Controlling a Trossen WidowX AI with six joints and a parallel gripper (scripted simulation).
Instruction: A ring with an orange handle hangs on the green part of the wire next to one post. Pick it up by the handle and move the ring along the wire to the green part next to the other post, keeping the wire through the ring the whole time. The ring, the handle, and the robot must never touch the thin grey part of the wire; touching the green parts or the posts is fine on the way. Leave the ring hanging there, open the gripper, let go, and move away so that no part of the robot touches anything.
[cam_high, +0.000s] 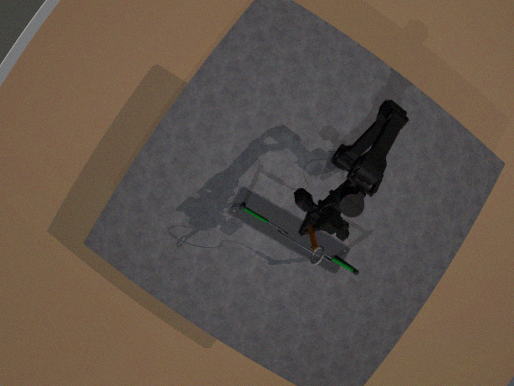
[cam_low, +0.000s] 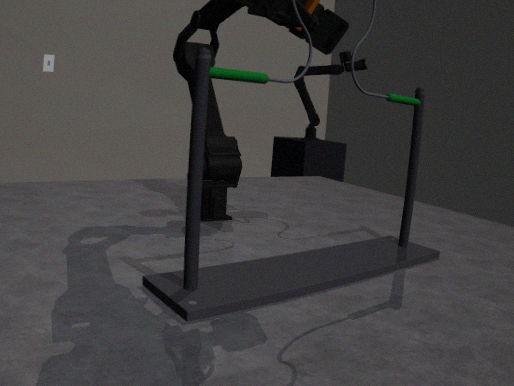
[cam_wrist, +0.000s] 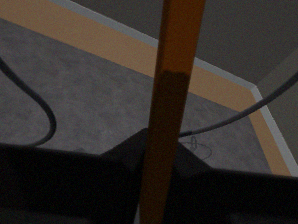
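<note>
My gripper (cam_high: 310, 228) (cam_wrist: 153, 136) is shut on the orange handle (cam_high: 313, 239) (cam_low: 313, 6) (cam_wrist: 180, 40). The ring (cam_high: 317, 255) is at the handle's far end, around the thin grey wire (cam_high: 297, 242) (cam_low: 310, 47) (cam_wrist: 240, 115), close to the lower-right green part (cam_high: 343, 264) in the top view. The other green part (cam_high: 256, 214) is at the upper left there. The exterior view shows the near green part (cam_low: 239, 75) and the far green part (cam_low: 404, 99), but the ring is out of its frame. Whether ring and wire touch cannot be told.
Two dark posts (cam_low: 196, 175) (cam_low: 412, 175) stand on a grey base plate (cam_low: 300, 270). The wire rises high between them, beyond the top of the exterior view. In the wrist view, wire passes on both sides of the handle. A second arm (cam_low: 307, 95) stands in the background.
</note>
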